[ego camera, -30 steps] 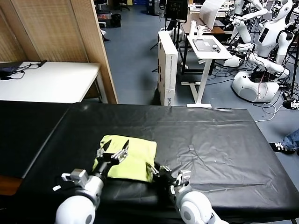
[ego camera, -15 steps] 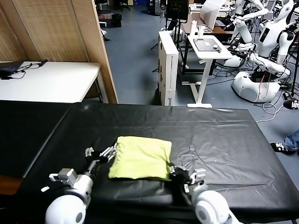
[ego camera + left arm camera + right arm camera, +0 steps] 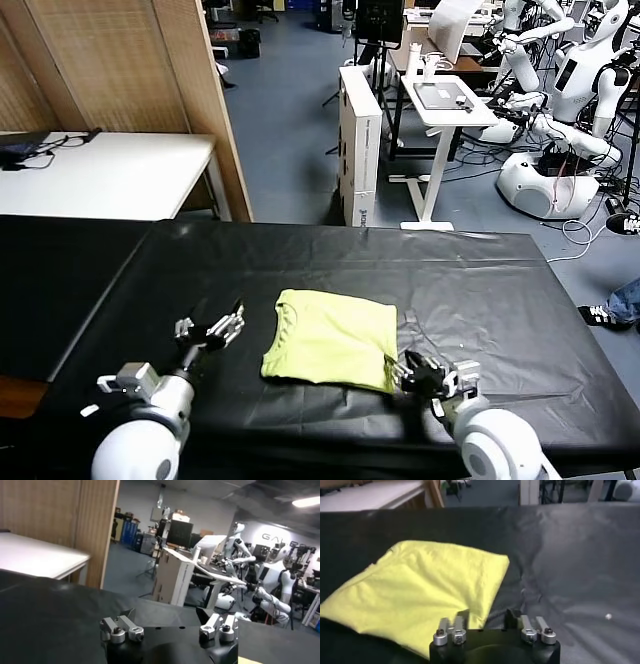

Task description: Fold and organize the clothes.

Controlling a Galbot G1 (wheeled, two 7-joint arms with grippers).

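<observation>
Head view: the folded T-shirt (image 3: 332, 336) lies flat on the black table (image 3: 480, 290), its whitish print out of sight. The right gripper (image 3: 418, 373), fingers spread, sits at the shirt's near right corner, no longer pinching it. The left gripper (image 3: 212, 329), fingers spread, hangs apart. The shirt has shifted right since a second ago.

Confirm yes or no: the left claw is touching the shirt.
No. In the head view the left claw hangs open over bare black table, apart from the folded shirt.
</observation>
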